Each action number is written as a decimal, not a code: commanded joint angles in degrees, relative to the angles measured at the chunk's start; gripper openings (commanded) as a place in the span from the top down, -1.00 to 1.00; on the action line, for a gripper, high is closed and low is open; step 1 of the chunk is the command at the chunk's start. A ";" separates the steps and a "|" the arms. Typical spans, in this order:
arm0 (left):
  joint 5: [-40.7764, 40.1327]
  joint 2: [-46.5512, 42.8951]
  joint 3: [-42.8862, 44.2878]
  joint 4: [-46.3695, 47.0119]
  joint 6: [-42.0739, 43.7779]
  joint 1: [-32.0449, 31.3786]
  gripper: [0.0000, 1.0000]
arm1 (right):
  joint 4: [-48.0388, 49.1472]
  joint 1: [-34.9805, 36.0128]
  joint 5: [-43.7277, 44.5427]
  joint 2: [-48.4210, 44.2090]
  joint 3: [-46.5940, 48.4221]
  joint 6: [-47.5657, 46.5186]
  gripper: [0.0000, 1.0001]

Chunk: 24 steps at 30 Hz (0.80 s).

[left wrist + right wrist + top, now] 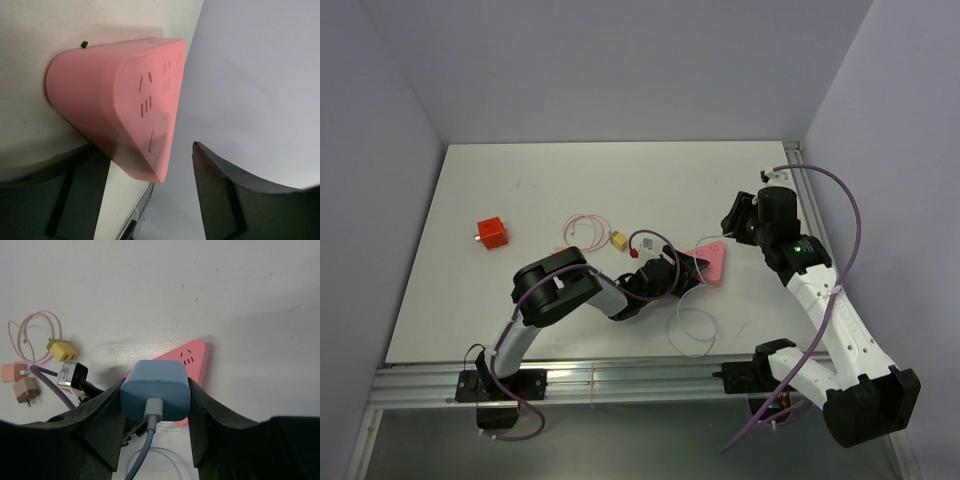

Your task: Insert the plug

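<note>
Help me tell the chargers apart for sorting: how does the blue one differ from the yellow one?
The blue charger is clamped between the right fingers; the yellow charger lies free on the table. The blue charger has a grey cable plugged into it; whether the yellow charger has one attached I cannot tell. Both are boxy blocks with rounded edges.

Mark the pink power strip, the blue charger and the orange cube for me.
pink power strip (710, 262), top view, middle of its face.
blue charger (156, 390), right wrist view, middle of its back face.
orange cube (491, 233), top view, top face.
</note>
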 commanded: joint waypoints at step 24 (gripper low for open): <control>11.08 -11.98 -6.24 -33.73 33.59 7.62 0.99 | 1.73 2.80 -11.69 3.01 -7.94 4.52 1.00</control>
